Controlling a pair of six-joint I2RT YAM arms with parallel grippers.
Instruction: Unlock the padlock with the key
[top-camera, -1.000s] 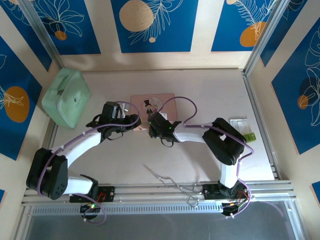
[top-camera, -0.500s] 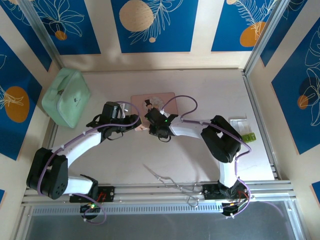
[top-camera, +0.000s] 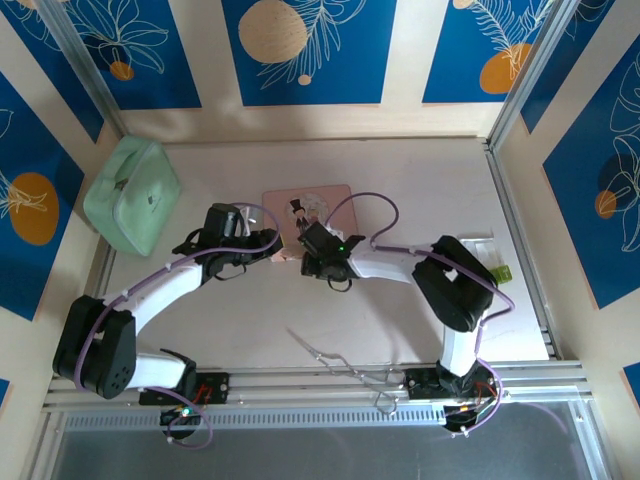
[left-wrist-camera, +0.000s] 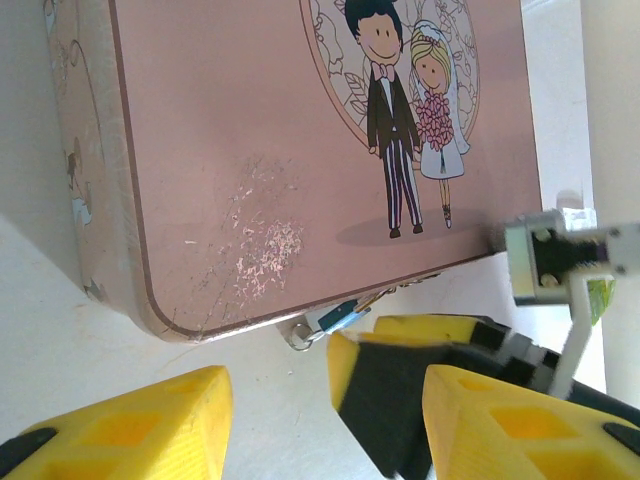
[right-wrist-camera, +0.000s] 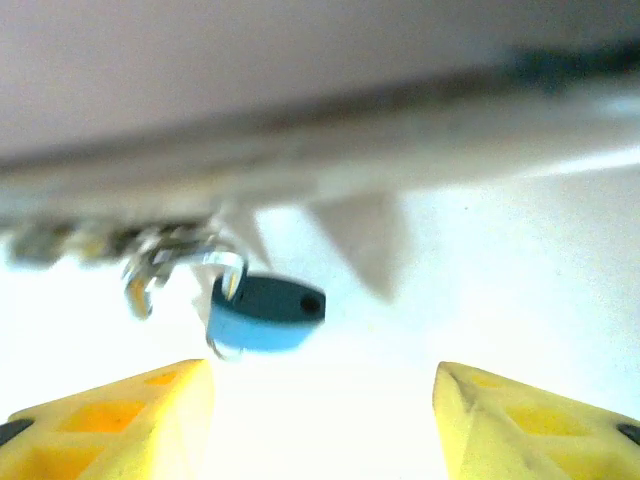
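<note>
Entry: padlock (right-wrist-camera: 262, 318), dangling at pink box (left-wrist-camera: 250, 150) edge; right claw (right-wrist-camera: 322, 375) is gaping empty before it; left claw (left-wrist-camera: 325, 385) is standing parted, empty. Hazard: crowded claws knocking it askew.

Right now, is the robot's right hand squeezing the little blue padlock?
No: the blue padlock hangs free beyond the right hand, whose yellow fingers stand wide apart without touching it.
</note>
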